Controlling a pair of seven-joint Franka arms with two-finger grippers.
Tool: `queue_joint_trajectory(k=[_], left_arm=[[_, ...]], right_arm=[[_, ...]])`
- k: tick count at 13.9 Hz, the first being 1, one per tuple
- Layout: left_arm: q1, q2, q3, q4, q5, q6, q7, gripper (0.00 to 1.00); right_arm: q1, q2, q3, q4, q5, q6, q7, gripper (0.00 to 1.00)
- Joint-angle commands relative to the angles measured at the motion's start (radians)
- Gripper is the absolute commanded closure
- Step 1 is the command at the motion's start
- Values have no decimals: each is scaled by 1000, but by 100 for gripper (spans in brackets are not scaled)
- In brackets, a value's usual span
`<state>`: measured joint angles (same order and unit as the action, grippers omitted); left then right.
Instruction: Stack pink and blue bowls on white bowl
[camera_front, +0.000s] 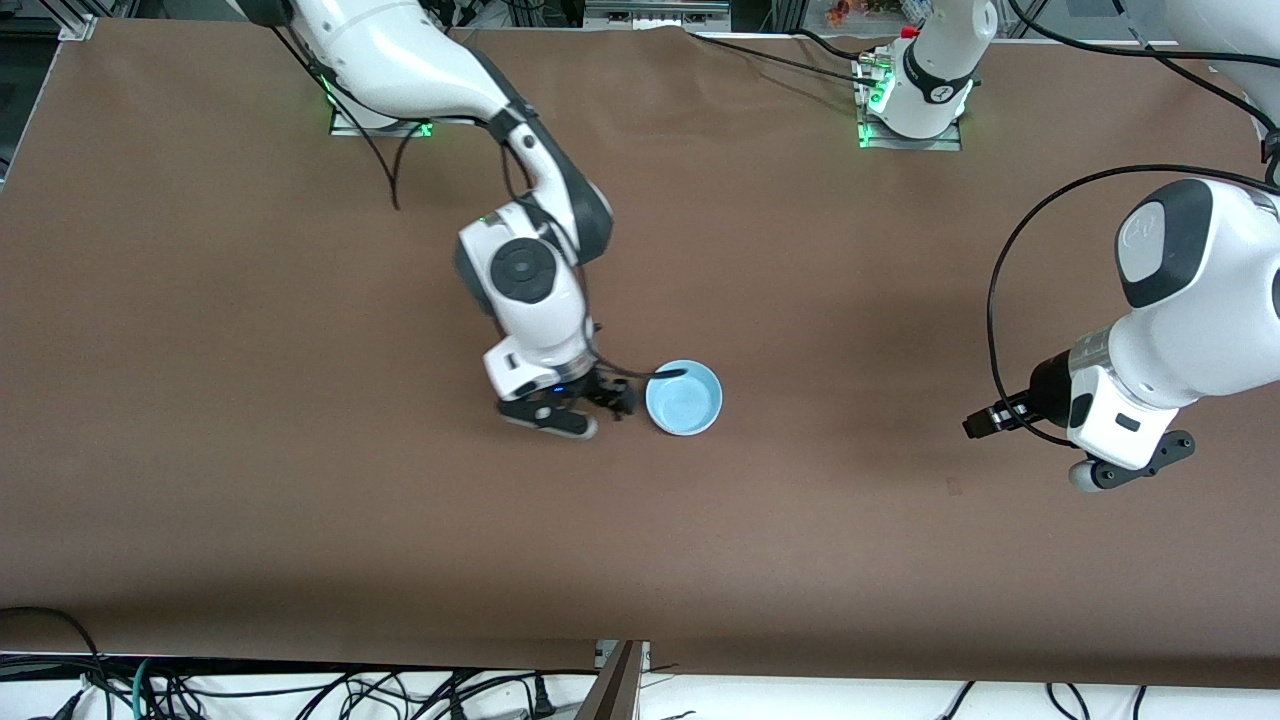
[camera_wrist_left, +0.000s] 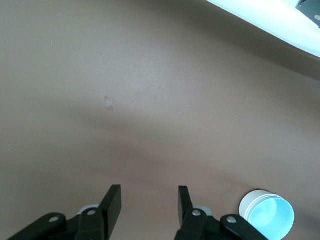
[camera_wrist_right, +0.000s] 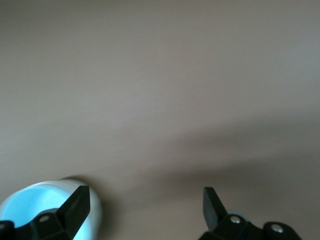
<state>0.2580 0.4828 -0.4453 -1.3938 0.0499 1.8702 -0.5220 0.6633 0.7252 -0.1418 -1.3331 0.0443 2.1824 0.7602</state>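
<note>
Blue bowl (camera_front: 683, 398) looks smooth and glossy, table cover (camera_front: 250, 400) is matt brown, arm shells (camera_front: 535, 300) shiny white plastic.

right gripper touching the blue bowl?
No. In the right wrist view one finger overlaps the blue bowl; the finger is above it, not touching.

bowls: 1 – blue bowl (camera_front: 683, 397) | arms: 2 | grippers: 2 – left gripper (camera_wrist_left: 148, 205), right gripper (camera_wrist_right: 145, 205)
</note>
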Motion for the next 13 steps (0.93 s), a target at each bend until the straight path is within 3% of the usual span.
queue_joint_trajectory(k=[1,5,8,9,11,13], left_arm=[[4,-21,2,-19,15,-6,22,46],[4,-21,2,-19,15,-6,28,46],[6,-26,3,-19,34,-25,86,45],[7,-30,5,-19,34,-29,86,44],[21,-56,4,-19,36,-55,108,43],[38,-93,4,-19,36,-103,157,43]], right_arm=[[-7,-91,-102,-24,-9,-184,-306,0],[-20,-225,-266,-20,3,-471,-737,0],[-82,-372,-263,-35,-1,-588,-743,0],[-117,-409,-239,-41,-13,-636,-751,0],[-286,-490,-86,-41,-79,-711,-757,0],[-390,-573,16,-60,-87,-711,-753,0]])
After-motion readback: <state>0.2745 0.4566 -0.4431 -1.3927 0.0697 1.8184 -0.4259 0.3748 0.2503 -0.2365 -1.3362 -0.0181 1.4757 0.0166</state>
